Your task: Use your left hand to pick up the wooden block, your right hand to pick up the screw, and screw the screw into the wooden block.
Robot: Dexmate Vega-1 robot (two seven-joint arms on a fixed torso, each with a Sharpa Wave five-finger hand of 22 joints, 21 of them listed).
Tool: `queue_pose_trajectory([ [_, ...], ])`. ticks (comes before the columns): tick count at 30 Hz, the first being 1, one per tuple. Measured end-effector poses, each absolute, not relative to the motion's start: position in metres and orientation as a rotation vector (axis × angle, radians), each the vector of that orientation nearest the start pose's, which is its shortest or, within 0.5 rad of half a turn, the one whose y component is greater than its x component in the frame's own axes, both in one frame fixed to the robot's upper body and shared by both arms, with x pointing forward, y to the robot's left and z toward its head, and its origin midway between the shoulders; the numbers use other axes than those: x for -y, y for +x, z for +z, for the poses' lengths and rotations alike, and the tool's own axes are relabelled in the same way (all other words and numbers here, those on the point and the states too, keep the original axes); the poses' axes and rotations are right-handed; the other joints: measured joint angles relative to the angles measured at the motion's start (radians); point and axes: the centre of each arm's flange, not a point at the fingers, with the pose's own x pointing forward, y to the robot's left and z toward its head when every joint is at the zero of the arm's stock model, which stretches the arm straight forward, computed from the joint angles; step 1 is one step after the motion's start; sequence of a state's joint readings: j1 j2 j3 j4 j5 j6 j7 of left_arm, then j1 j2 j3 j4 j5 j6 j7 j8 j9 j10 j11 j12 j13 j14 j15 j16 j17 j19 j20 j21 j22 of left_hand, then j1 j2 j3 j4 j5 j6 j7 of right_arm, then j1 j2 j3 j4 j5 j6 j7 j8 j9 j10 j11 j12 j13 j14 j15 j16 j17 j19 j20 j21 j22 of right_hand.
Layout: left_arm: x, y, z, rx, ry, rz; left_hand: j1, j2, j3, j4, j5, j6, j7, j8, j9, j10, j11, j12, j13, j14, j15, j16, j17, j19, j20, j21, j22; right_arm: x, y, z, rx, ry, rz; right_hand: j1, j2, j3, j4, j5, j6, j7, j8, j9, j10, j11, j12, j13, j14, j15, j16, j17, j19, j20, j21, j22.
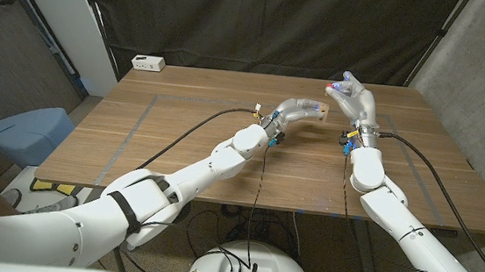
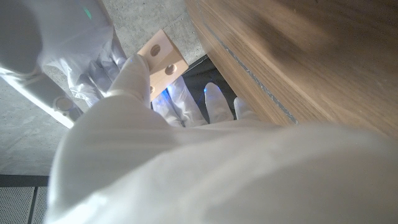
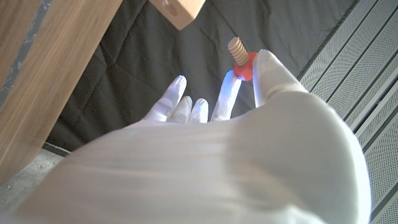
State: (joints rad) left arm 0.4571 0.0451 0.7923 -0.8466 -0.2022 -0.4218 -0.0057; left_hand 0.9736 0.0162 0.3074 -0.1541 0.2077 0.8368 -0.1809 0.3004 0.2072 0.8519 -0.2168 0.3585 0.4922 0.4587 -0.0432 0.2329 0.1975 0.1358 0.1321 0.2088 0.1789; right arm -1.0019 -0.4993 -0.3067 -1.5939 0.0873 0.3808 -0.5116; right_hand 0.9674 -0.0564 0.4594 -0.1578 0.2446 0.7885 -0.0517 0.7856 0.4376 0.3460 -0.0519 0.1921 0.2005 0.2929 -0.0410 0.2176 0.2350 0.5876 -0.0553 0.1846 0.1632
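Right wrist view: ribbed wooden red-headed screw [image 3: 239, 55]

One wooden block [image 2: 163, 59], one red-headed screw [image 3: 240, 59] and one white power strip [image 1: 148, 62] were in view above one wooden table [image 1: 211, 138], worked by two robot hands.

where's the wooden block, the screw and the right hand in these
wooden block [image 2: 163, 58]: left wrist view, on its pale face beside the holes
screw [image 3: 237, 48]: right wrist view, on its threaded shaft above the red head
right hand [image 1: 352, 100]: head view, on the palm
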Motion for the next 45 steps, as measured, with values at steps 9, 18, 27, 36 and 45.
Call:
queue_pose_trajectory([
  [9, 0.027, 0.661, 0.006, 0.711, 0.365, -0.583, 0.000, 0.000, 0.000, 0.000, 0.000, 0.000, 0.000, 0.000, 0.000, 0.000, 0.000, 0.000, 0.000, 0.000, 0.000, 0.000, 0.000, 0.000, 0.000, 0.000, 0.000, 0.274, 0.569, 0.002, 0.938, -0.208, -0.199, 0.000, 0.000, 0.000, 0.000, 0.000, -0.001, 0.001, 0.000, 0.000, 0.000, 0.000, 0.000, 0.000, 0.000, 0.000, 0.000, 0.000, 0.000, 0.000, 0.000, 0.000],
  [18, 0.026, 0.658, 0.004, 0.709, 0.369, -0.579, -0.002, 0.001, -0.004, 0.004, -0.001, 0.000, 0.000, 0.000, -0.001, 0.000, 0.000, -0.001, 0.000, 0.000, 0.000, 0.000, 0.000, 0.000, 0.000, 0.000, 0.000, 0.276, 0.569, -0.002, 0.930, -0.208, -0.199, 0.000, 0.000, 0.000, 0.000, -0.001, -0.003, -0.001, 0.007, 0.000, 0.000, 0.000, 0.000, 0.000, 0.000, 0.000, 0.000, 0.000, 0.000, 0.000, 0.000, 0.000],
  [27, 0.025, 0.656, 0.002, 0.709, 0.372, -0.575, -0.002, 0.001, -0.005, 0.004, -0.001, 0.000, 0.000, 0.000, -0.001, 0.000, 0.000, -0.003, 0.000, 0.000, 0.000, 0.000, 0.000, 0.000, 0.000, 0.000, 0.000, 0.278, 0.568, -0.006, 0.924, -0.204, -0.201, 0.000, 0.000, 0.000, 0.000, -0.002, -0.003, -0.001, 0.007, 0.000, 0.000, 0.000, 0.000, 0.000, -0.004, 0.004, 0.000, 0.000, 0.000, 0.000, 0.000, 0.000],
  [36, 0.026, 0.654, 0.002, 0.712, 0.375, -0.576, -0.004, 0.004, -0.007, 0.002, -0.002, 0.000, 0.000, 0.000, 0.000, 0.001, -0.002, -0.005, 0.000, 0.000, 0.000, 0.000, 0.000, 0.000, 0.000, 0.000, 0.000, 0.279, 0.567, -0.010, 0.920, -0.198, -0.206, -0.003, -0.003, 0.000, 0.000, -0.002, -0.006, -0.004, 0.007, -0.006, 0.000, 0.000, 0.000, 0.000, -0.004, 0.003, 0.000, 0.000, 0.000, 0.000, 0.000, 0.000],
  [45, 0.027, 0.653, 0.002, 0.714, 0.378, -0.578, -0.004, 0.004, -0.008, 0.000, 0.000, 0.000, 0.000, 0.000, 0.000, 0.001, -0.002, -0.009, 0.000, 0.000, 0.000, 0.000, 0.000, 0.000, 0.000, 0.000, 0.000, 0.279, 0.565, -0.013, 0.921, -0.191, -0.206, -0.008, -0.008, 0.008, -0.001, 0.000, -0.006, -0.004, 0.006, -0.005, 0.000, 0.000, 0.000, 0.000, -0.008, 0.000, 0.000, 0.000, -0.004, 0.004, 0.000, 0.000],
])
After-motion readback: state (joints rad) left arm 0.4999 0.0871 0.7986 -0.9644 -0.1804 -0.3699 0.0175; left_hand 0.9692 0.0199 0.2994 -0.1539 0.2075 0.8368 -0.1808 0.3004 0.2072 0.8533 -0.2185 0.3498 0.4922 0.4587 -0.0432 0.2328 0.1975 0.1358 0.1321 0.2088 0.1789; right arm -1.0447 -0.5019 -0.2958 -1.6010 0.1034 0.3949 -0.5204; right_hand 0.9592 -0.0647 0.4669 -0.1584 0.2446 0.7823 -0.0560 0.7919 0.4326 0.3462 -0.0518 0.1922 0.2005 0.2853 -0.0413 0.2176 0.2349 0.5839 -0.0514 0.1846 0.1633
